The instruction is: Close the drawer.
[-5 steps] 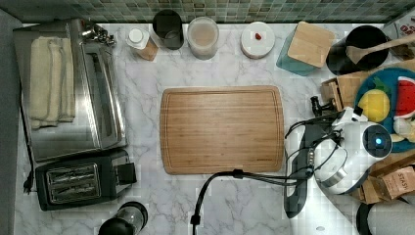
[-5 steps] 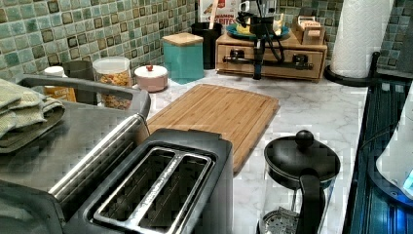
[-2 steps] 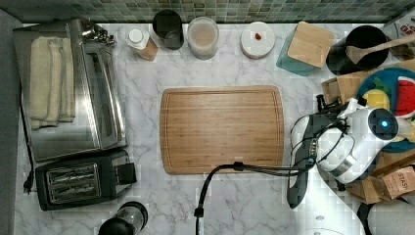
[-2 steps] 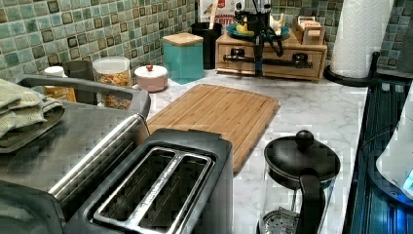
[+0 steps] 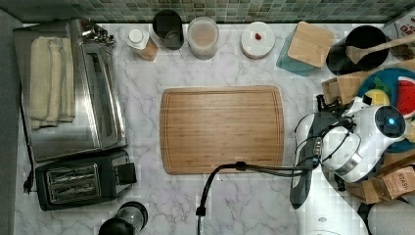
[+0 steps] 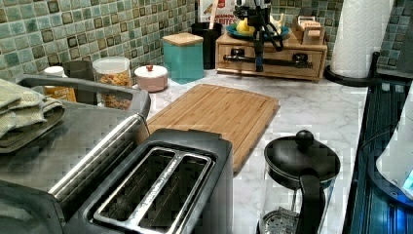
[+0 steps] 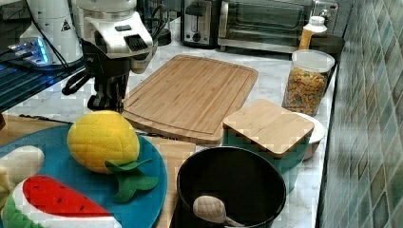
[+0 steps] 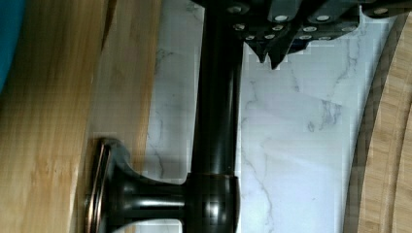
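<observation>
- Since a second ago the arm has barely moved, still at the top view's right, off the edge of the cutting board (image 5: pixel 222 129) and in against the wooden box at that end of the surface (image 5: pixel 244 205).
- So the hand (image 6: pixel 258 67) now hangs straight down in front of the drawer (image 6: pixel 287 69), right at its dark bar handle (image 8: pixel 216 121).
- Fingers look pressed together to me, nothing clamped between them. The tips sit just beside the bar on the side away from the wood, which makes sense for shoving rather than grabbing.
- Drawer sits at the far end of the surface in the left view, under the teal plate (image 7: pixel 152 190) with the toy fruit, left of the paper towel roll (image 6: pixel 360 34).
- From the left view its front looks about flush with the box, so my guess is the push is nearly finished or done. Can't tell if a sliver is left.
- Pushing on the handle near the middle keeps the drawer from skewing, I reckon.
</observation>
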### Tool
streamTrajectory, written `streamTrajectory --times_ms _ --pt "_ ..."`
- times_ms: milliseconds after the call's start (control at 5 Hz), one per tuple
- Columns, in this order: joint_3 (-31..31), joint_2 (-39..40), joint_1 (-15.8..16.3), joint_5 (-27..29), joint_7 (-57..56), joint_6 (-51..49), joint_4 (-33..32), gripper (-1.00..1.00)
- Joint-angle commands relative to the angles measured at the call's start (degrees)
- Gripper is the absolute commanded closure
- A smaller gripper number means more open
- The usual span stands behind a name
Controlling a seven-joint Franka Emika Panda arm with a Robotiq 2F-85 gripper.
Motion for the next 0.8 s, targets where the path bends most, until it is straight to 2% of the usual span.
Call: streamTrajectory --times_ms 200,800 --pt "-6.1 -4.8 -3.0 -2.7 0.7 2.6 13.1 1.00" --pt "-6.3 -4.8 -2.9 -2.6 0.7 2.6 13.1 1.00"
